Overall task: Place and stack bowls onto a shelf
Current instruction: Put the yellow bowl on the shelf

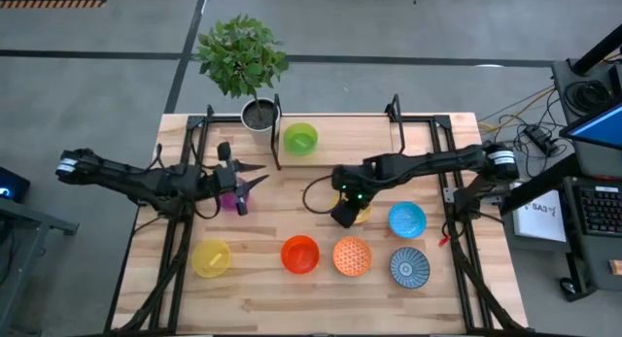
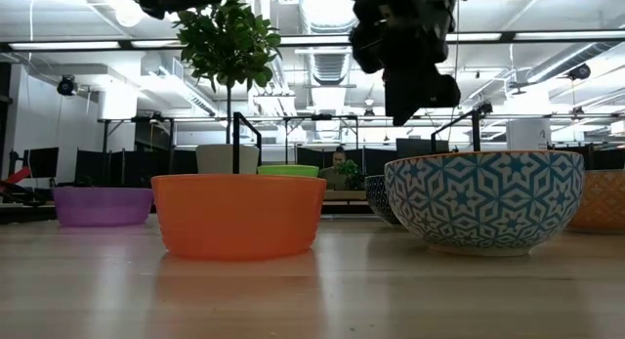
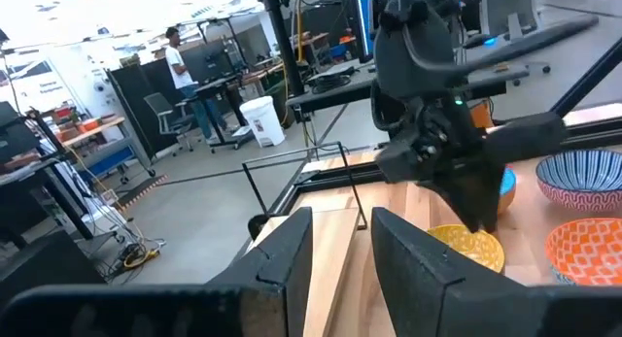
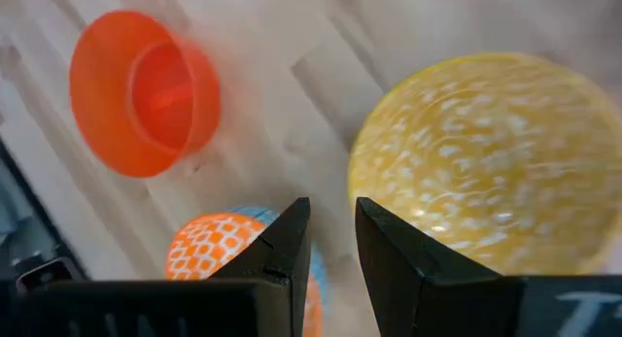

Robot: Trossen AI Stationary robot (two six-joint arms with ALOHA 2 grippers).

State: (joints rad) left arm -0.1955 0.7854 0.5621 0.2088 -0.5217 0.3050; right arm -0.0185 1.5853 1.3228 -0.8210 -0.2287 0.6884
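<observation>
My left gripper [image 1: 255,176] hovers open over the table's left half, well above and beside the purple bowl [image 1: 231,202]. My right gripper [image 1: 343,214] hangs open over the near-left rim of the speckled yellow bowl [image 4: 466,162], well above the table in the low view [image 2: 415,90]. The green bowl [image 1: 299,138] sits on the light-wood shelf [image 1: 340,135] between black posts. Along the near side stand a plain yellow bowl [image 1: 211,257], the red-orange bowl [image 1: 299,253], the dotted orange bowl [image 1: 352,256] and the patterned bowl [image 1: 409,267]. The light blue bowl [image 1: 407,219] stands right of the speckled one.
A potted plant [image 1: 259,112] stands at the shelf's far-left corner. Black upright posts [image 1: 278,133] and frame rails [image 1: 449,172] flank the work area on both sides. Bare wood lies in the table's middle [image 1: 292,206], between the two grippers.
</observation>
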